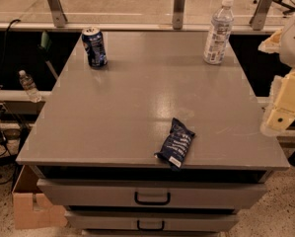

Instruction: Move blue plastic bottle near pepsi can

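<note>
The blue plastic bottle (218,31) stands upright at the far right of the grey table (137,107); it is tall and clear with a white cap and a white-and-blue label. The pepsi can (94,47) stands upright at the far left of the table, well apart from the bottle. My gripper (284,110) hangs at the right edge of the view, beside the table's right side and nearer to me than the bottle. It holds nothing that I can see.
A flat dark blue snack bag (176,143) lies near the table's front edge. A small clear bottle (28,86) stands on a ledge to the left, off the table. Drawers (152,196) are below the front edge, and a cardboard box (31,206) sits on the floor at left.
</note>
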Controlling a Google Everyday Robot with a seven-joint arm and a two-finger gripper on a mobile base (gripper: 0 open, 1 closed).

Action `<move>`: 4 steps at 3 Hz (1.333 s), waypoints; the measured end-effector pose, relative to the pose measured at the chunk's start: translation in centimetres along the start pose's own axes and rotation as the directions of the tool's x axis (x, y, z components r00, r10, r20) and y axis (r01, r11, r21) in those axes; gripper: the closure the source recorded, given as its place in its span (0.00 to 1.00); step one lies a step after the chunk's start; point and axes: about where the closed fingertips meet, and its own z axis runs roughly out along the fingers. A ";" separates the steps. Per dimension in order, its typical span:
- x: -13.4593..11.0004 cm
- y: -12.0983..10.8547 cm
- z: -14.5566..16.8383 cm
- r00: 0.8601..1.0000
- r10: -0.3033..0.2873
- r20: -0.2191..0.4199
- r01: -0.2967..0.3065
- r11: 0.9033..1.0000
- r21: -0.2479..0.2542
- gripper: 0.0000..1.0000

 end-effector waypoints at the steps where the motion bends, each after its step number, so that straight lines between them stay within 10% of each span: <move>1: 0.0 0.0 0.0 1.000 0.000 0.000 0.000 1.000 0.000 0.00; 2: -0.5 -0.9 0.1 1.000 -0.019 0.018 0.019 1.000 0.013 0.00; 4: -2.7 -11.0 5.1 0.978 0.076 0.194 -0.088 0.995 0.052 0.00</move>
